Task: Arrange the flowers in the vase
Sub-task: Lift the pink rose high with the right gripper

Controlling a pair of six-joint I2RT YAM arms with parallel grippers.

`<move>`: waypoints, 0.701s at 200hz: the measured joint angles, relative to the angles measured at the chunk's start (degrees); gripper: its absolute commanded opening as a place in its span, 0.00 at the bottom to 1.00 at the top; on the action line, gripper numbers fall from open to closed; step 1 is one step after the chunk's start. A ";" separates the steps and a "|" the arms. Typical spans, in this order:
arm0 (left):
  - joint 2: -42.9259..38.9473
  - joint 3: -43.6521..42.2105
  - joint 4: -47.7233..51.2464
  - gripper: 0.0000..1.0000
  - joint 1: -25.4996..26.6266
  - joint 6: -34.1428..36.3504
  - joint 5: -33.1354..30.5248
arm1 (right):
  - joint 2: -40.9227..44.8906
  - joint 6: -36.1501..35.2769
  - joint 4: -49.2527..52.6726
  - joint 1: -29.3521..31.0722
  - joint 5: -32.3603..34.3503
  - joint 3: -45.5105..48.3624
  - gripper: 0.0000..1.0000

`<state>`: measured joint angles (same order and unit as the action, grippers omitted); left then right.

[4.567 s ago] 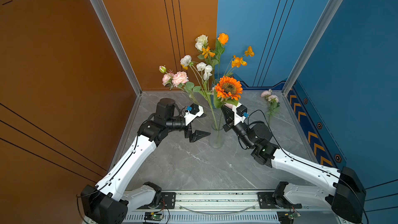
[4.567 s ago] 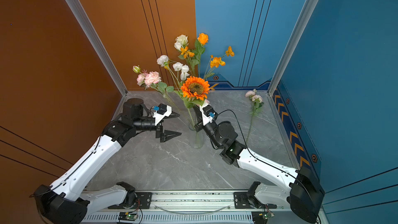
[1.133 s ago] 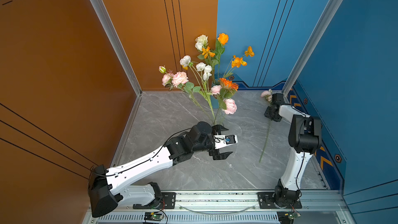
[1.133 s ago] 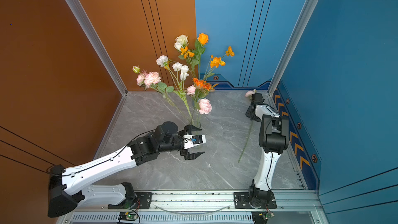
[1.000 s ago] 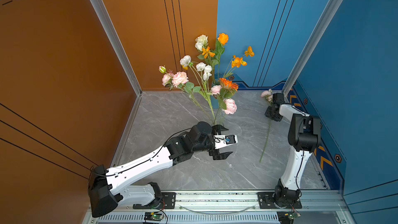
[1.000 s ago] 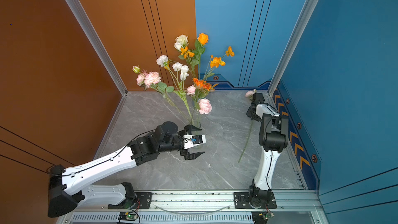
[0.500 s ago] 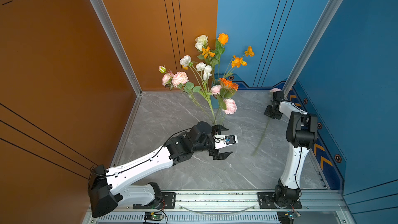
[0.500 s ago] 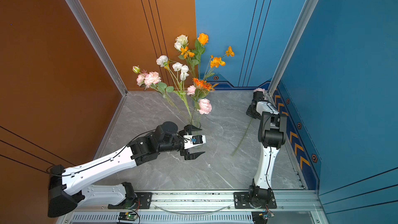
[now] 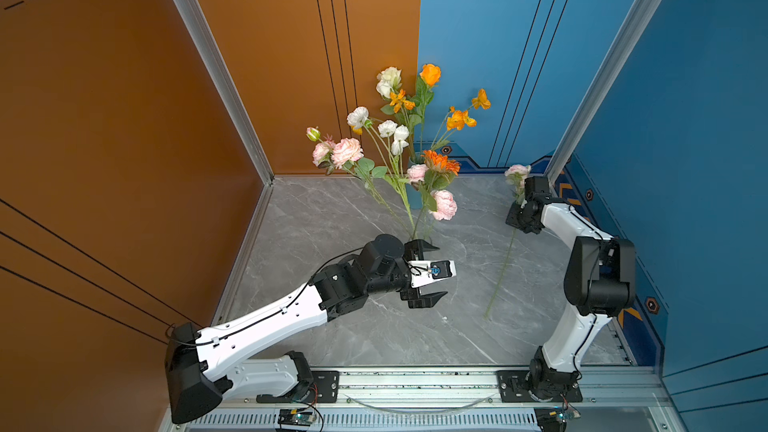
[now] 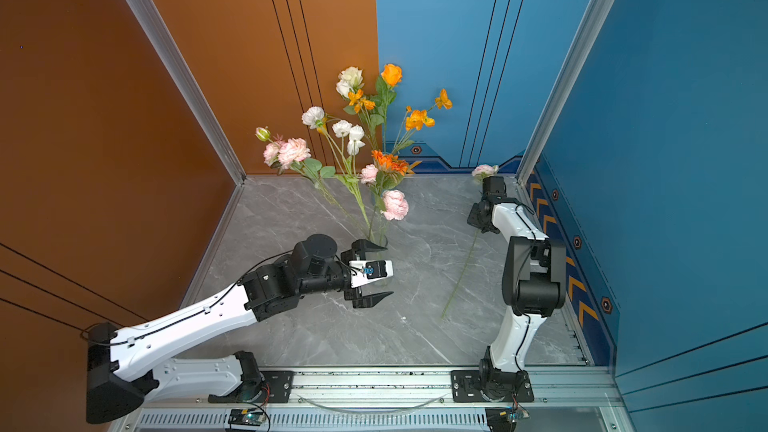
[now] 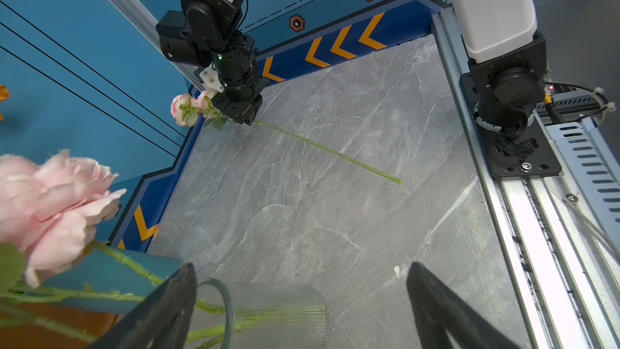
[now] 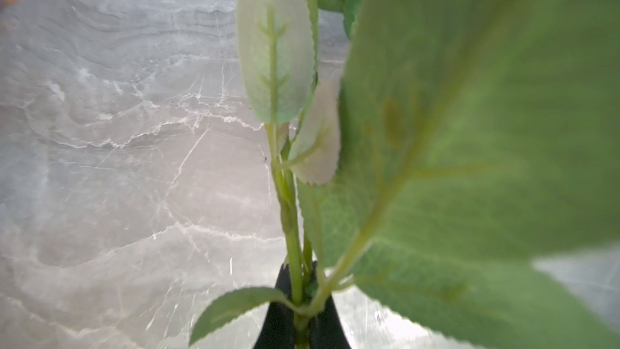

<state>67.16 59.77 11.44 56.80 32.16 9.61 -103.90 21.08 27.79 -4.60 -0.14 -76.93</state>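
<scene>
- Most of the flowers (image 9: 400, 137) already stand in the clear glass vase (image 11: 278, 310), which sits mid-table, a little toward the far side. Their blossoms fan out above it toward the far wall.
- One loose pink flower (image 11: 322, 148) is outside the vase, in the far right corner. The right gripper (image 11: 247, 118) is clamped on its stem just below the blossom and leaves. The long bare stem trails toward the near side; whether its tip touches the table (image 9: 332, 218) cannot be told.
- The left gripper (image 9: 440, 272) is spread wide and holds nothing, with one finger on the far side of the vase and one on the near side. Contact with the glass cannot be told.
- The task looks nearly done. What is left is to carry the last flower across, turn it stem-down and thread it into the mouth.
- Bare marble between the vase and the right gripper gives an open path.
- The right gripper sits close to the blue wall (image 9: 685, 160) and the corner post (image 9: 579, 118), so the blossom has little room there. Moving left, away from the wall, looks safest.
- The vase mouth is crowded with stems, and a drooping pink blossom (image 9: 444, 204) hangs on the bunch's right side, where the incoming stem could brush it.
</scene>
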 measured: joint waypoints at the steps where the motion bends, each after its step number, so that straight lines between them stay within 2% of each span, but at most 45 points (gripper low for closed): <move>1: -0.02 0.00 0.00 0.98 -0.02 0.02 0.00 | 0.46 0.09 -0.20 0.00 -0.04 0.46 0.00; 37: -2.32 0.00 0.57 0.98 -2.49 0.20 2.38 | 12.52 3.28 -3.58 2.60 -0.07 13.16 0.00; 66: -5.79 -0.20 1.14 0.98 -4.57 0.90 5.62 | 18.84 2.86 -4.81 7.45 1.01 14.29 0.00; 84: -8.72 -2.08 1.16 0.98 -4.96 1.75 5.81 | 22.97 1.44 -5.14 9.49 2.78 10.75 0.00; 109: -11.72 -5.09 1.75 0.98 -5.44 2.14 4.31 | 26.23 -1.99 -6.84 11.30 5.29 -0.35 0.00; 125: -14.16 -7.74 1.90 0.98 -5.79 1.25 3.69 | 28.72 -5.35 -10.25 13.66 6.78 -6.40 0.00; 140: -16.57 -10.45 1.57 0.98 -5.86 -0.42 3.67 | 31.87 -8.92 -15.13 17.38 8.41 -8.22 0.00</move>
<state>50.59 49.32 13.02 50.94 31.75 13.28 -72.03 12.16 12.67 12.78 8.27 -85.14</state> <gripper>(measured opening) 0.979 0.063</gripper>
